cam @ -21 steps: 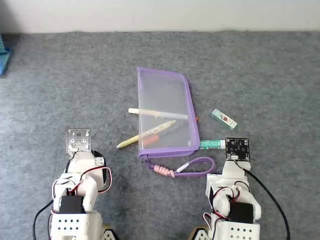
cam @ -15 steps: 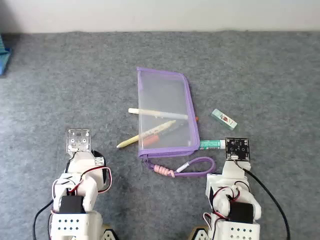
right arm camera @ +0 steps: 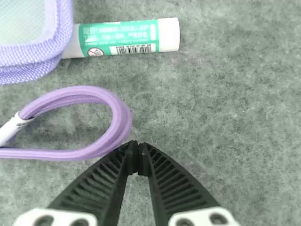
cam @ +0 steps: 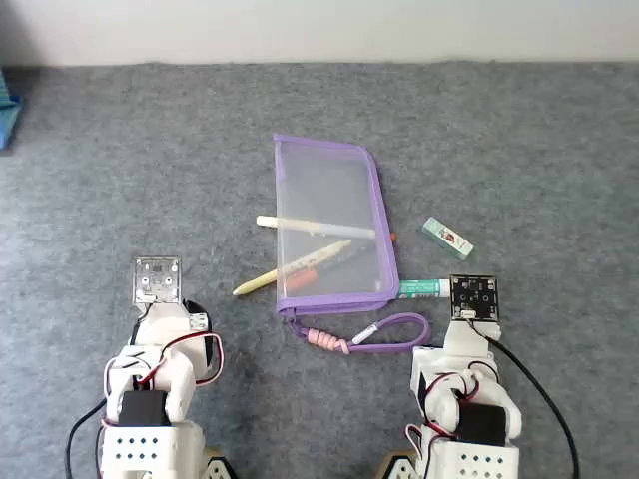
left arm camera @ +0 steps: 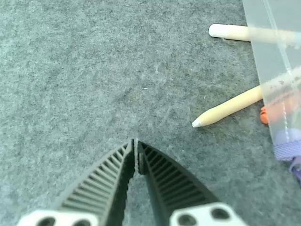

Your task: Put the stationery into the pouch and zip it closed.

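Grey felt covers the tabletop [cam: 120, 170], which runs back to a pale wall [cam: 319, 30], and a blue object [cam: 8, 110] pokes in at the far left edge. Near the middle lies the pouch [cam: 329, 225], translucent with purple trim and flat on the felt. Its purple wrist strap [cam: 389, 334] loops out from the near corner toward the right arm. A cream pen [cam: 310, 227] lies across the pouch with its white-capped end sticking out on the left side. A second pen [cam: 270, 276], also cream, slants out below it with its tip on the bare felt. An orange marker [cam: 319, 267] shows through the plastic beside that one. Whether these three sit inside the pouch or under it cannot be told. A green glue stick [cam: 424, 288] lies at the pouch's near right corner, one end tucked against the trim. A small green eraser [cam: 446, 238] rests apart on the right. The left hand [left arm camera: 136, 143] hangs over bare felt near the second pen's tip, its jaws pressed together on nothing. The right hand [right arm camera: 137, 146] is likewise closed and empty, its tips just beside the strap's loop.
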